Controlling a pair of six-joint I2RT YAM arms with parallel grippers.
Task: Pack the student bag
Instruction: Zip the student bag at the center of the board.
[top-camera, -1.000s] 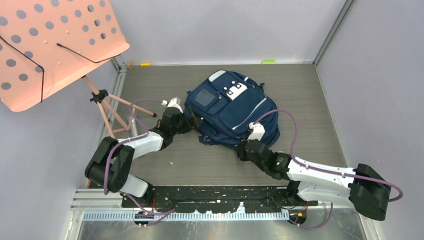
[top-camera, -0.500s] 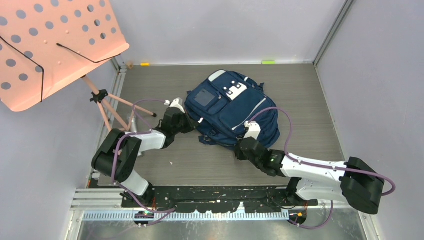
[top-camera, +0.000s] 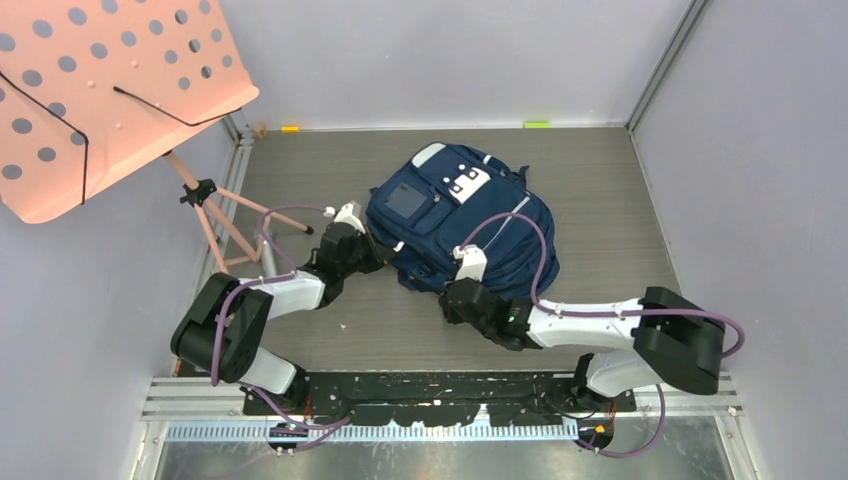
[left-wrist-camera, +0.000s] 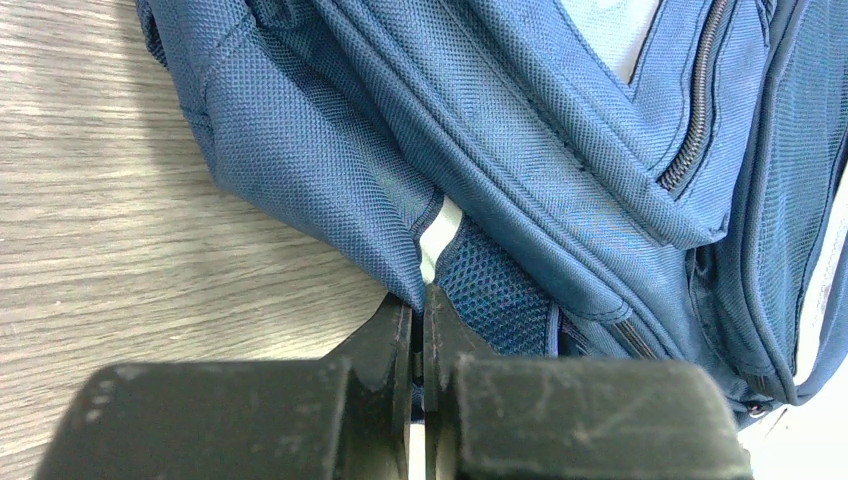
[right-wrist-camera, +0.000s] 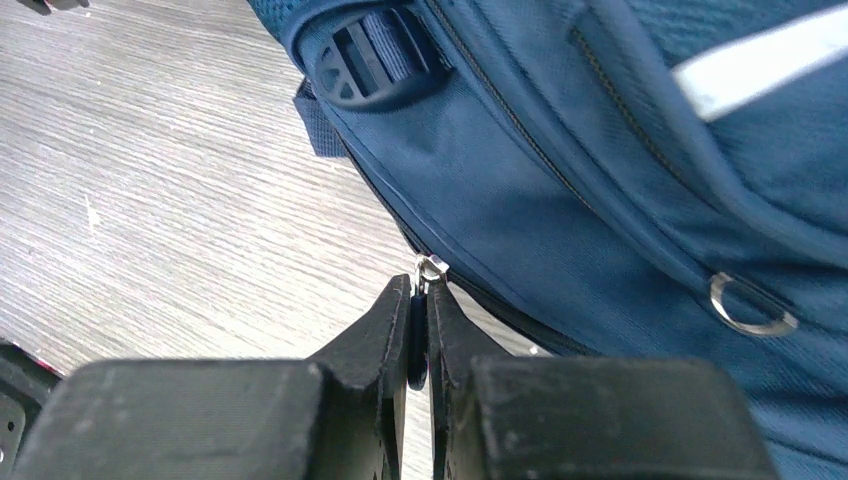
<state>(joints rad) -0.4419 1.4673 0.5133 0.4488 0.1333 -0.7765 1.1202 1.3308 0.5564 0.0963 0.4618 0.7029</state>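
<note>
The large navy blue fabric backpack (top-camera: 455, 225) lay mid-way across the grey wood-grain tabletop (top-camera: 610, 190), the left gripper (left-wrist-camera: 420, 312) clenched on its side fabric and the right gripper (right-wrist-camera: 420, 300) pinching a small silver zipper pull (right-wrist-camera: 431, 268), which I reckoned wanted drawing steadily along the track.

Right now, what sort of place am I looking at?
Probably a robot test booth, not a classroom: plain walls box in a table, the left arm and right arm are bolted to its near rail, with a student bag and pink music stand as props.
</note>
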